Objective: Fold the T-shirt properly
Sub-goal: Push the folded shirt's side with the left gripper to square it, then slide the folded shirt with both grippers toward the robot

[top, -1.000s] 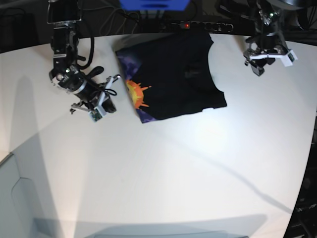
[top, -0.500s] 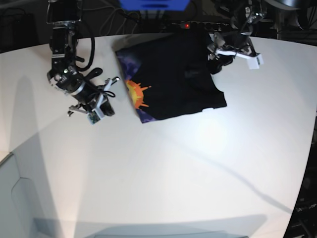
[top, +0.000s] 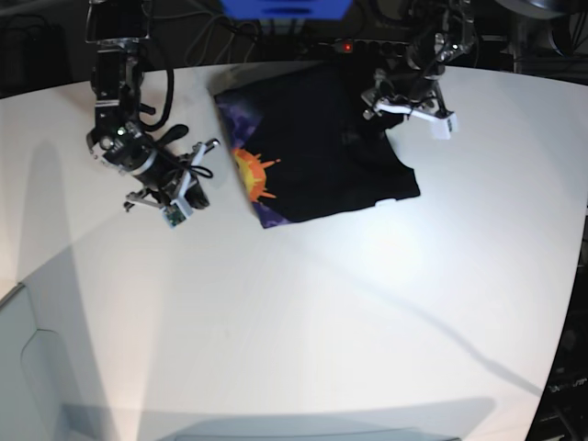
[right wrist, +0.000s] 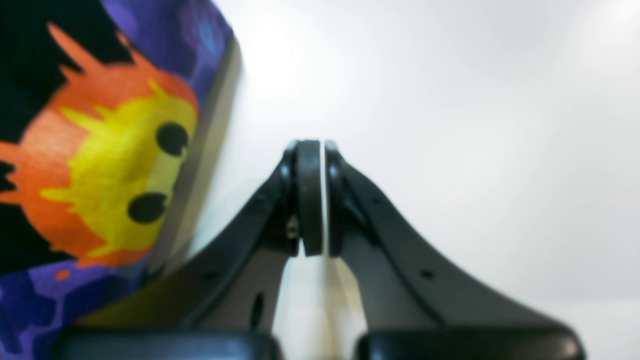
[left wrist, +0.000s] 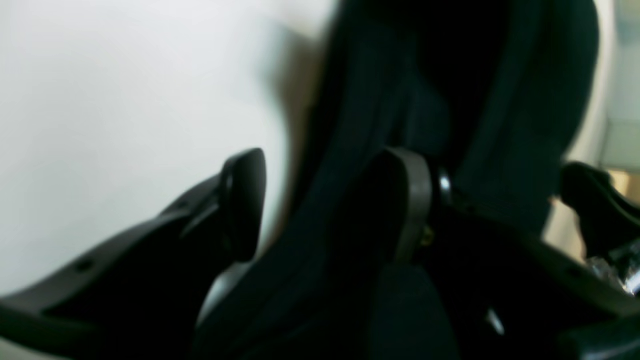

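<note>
Our left gripper (left wrist: 325, 205) stands with its jaws apart, and in the left wrist view a fold of black cloth runs up between the two fingers (left wrist: 243, 200), though the view is too blurred for us to tell whether the cloth is pinched or only lying in the gap. From the base view this gripper (top: 390, 108) sits over the far right edge of the T-shirt (top: 317, 138), close to the shirt's upper right corner. The shirt spreads away from it toward our other arm, lying partly folded on the white table (top: 303, 312), with the orange sunburst (top: 254, 174) and purple-blue print showing along the edge farthest from the left gripper. Beyond the shirt's back edge a black power strip (top: 372, 46) with a red light lies along the rim of the table. Our right gripper (right wrist: 317, 200) has its jaws pressed together with nothing between them, hovering over bare table. The printed edge of the shirt (right wrist: 100, 145) lies just beside it, apart from the fingers. In the base view this gripper (top: 184, 188) is near the shirt's print side.
</note>
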